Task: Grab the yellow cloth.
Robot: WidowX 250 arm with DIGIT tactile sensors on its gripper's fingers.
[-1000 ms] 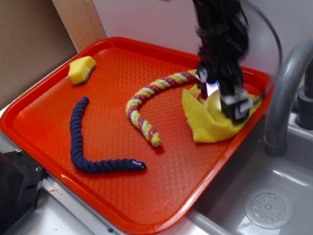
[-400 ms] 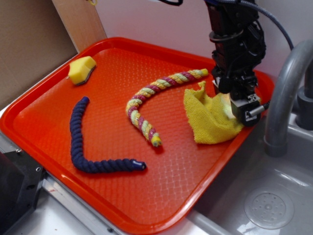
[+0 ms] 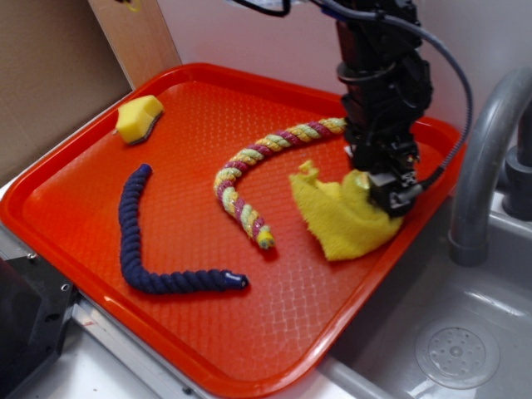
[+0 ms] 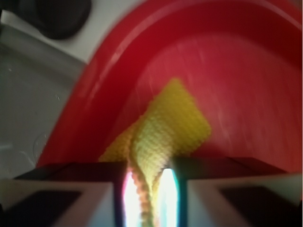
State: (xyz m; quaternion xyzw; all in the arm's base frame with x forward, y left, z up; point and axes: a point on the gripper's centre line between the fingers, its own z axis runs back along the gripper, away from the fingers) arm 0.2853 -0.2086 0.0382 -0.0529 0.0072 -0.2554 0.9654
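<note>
The yellow cloth (image 3: 341,218) is a fuzzy bright yellow rag at the right side of the orange tray (image 3: 100,183). My gripper (image 3: 371,188) is shut on its right part, and the cloth hangs bunched from the jaws with its lower folds near the tray floor. In the wrist view the cloth (image 4: 163,127) runs up between my two closed fingers, pinched in my gripper (image 4: 146,191), over the tray's red corner (image 4: 104,80).
A yellow-and-maroon braided rope (image 3: 253,179) lies just left of the cloth. A navy rope (image 3: 141,241) and a small yellow sponge block (image 3: 138,118) lie further left. A grey faucet (image 3: 482,158) and sink (image 3: 457,349) stand right of the tray.
My gripper has closed on the cloth and shifted left. The cloth has bunched up and been dragged left, away from the tray's right rim.
</note>
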